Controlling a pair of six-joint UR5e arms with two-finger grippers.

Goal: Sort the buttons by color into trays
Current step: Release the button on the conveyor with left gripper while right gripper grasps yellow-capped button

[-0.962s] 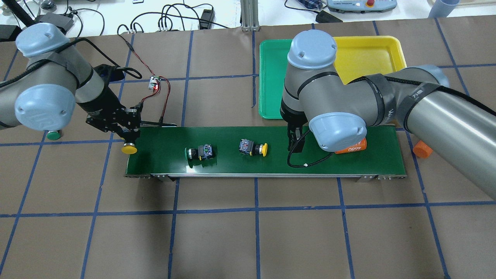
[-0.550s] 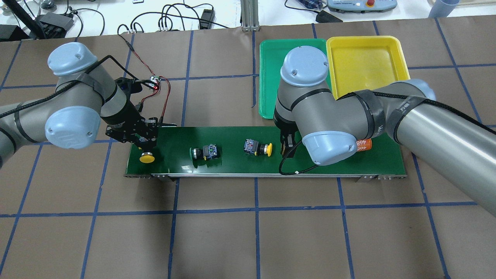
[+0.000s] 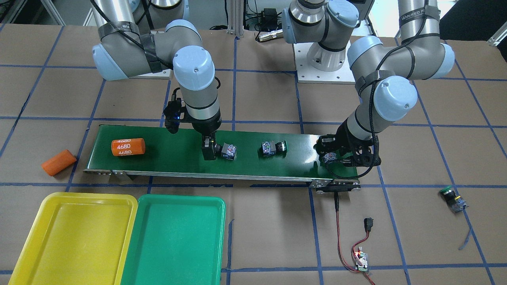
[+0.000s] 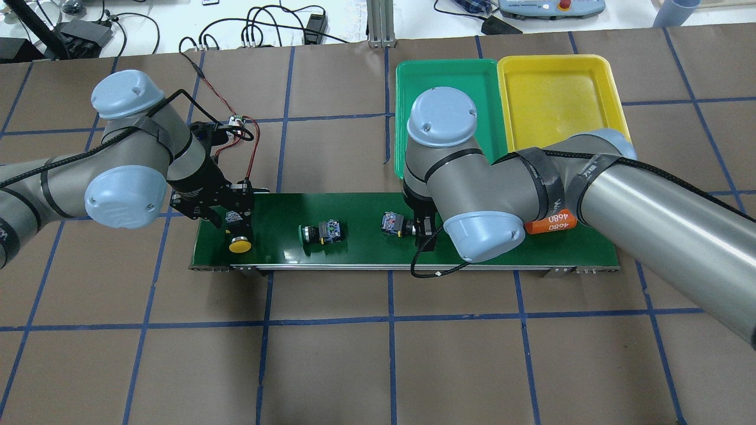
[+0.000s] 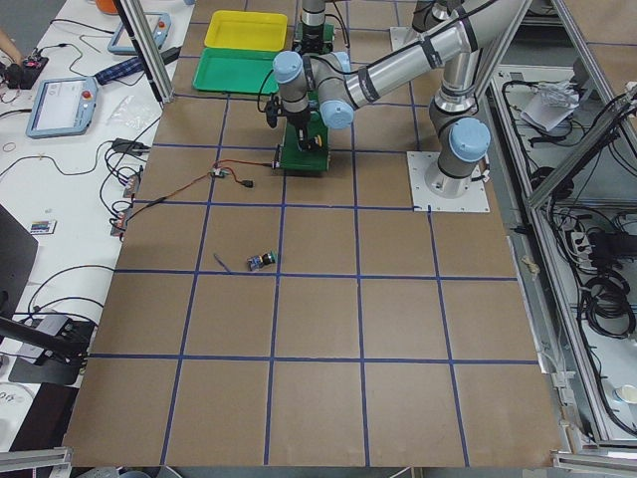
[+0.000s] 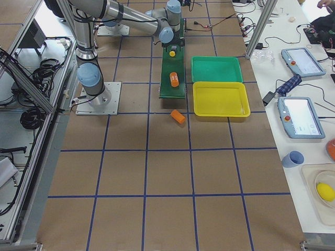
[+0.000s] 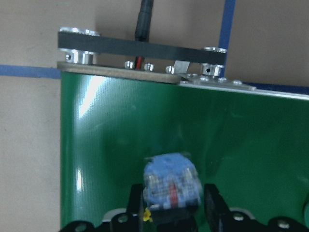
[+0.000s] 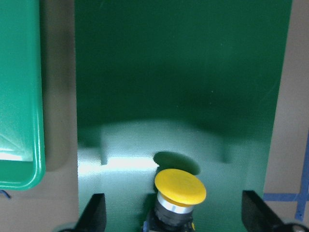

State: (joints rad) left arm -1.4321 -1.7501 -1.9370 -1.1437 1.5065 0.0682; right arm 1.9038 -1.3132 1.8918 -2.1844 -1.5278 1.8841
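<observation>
My left gripper is letting go of a yellow-capped button, cap down, over the left end of the conveyor belt. Its grey-blue block shows between the fingers in the left wrist view. My right gripper is open, its fingers on either side of a second yellow button lying on the belt. A green button lies mid-belt. Another green button lies on the table off the belt. The green tray and the yellow tray stand behind the belt.
An orange cylinder marked 4680 lies on the belt near my right arm. A second orange cylinder lies on the table beyond the belt's end. A small circuit board with red and black wires sits behind the belt's left end.
My left gripper carried its yellow button right, from the belt's edge to above the belt. My right gripper moved left up to the other yellow button. The belt's objects drifted right.
</observation>
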